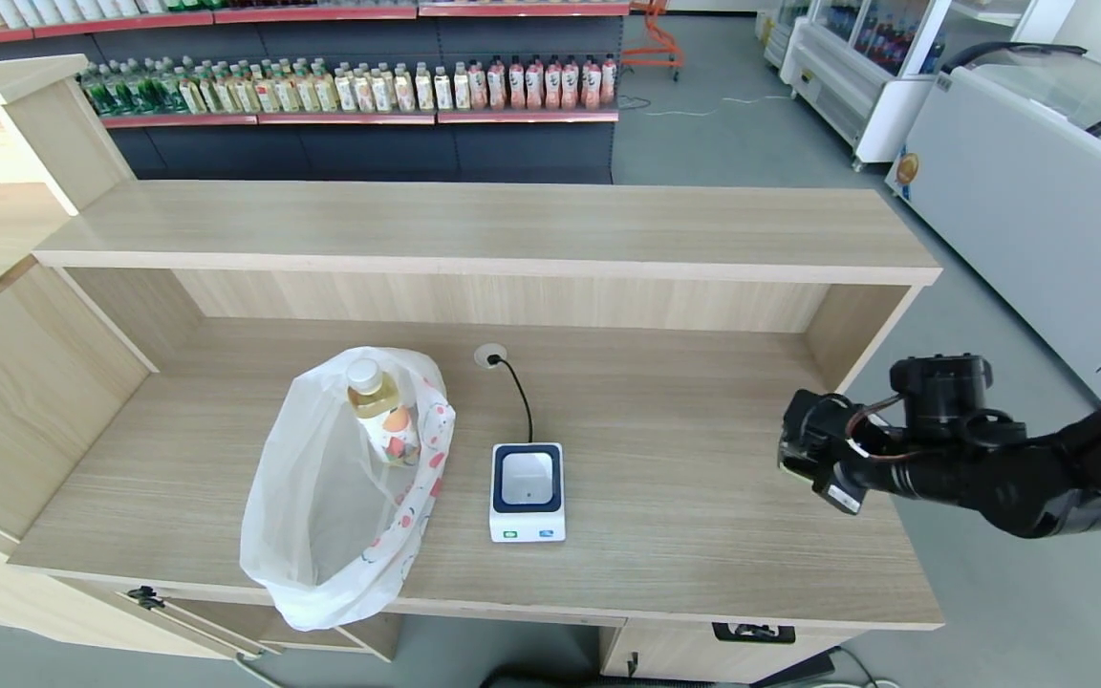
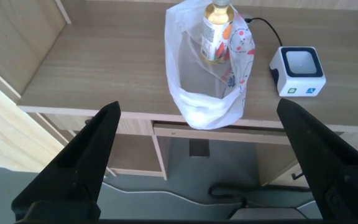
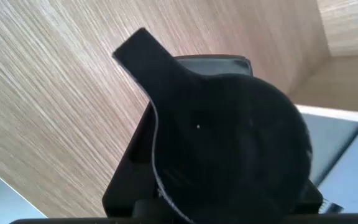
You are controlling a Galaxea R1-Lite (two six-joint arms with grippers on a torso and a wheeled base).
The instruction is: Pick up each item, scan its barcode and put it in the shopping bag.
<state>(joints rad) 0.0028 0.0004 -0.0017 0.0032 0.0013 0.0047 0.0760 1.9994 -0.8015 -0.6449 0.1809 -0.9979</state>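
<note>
The left gripper stands wide open and empty, off the near edge of the wooden worktop. The right gripper hovers over the worktop's right end; it is closed on a dark object. Behind stand shelves of bottles, with freezers to the right. The white shopping bag holds an upright drink bottle and sits just beside the barcode scanner.

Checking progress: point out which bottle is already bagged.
The pale-capped bottle inside the white shopping bag on the counter; all the other bottles sit in a row on the shop shelf behind.
</note>
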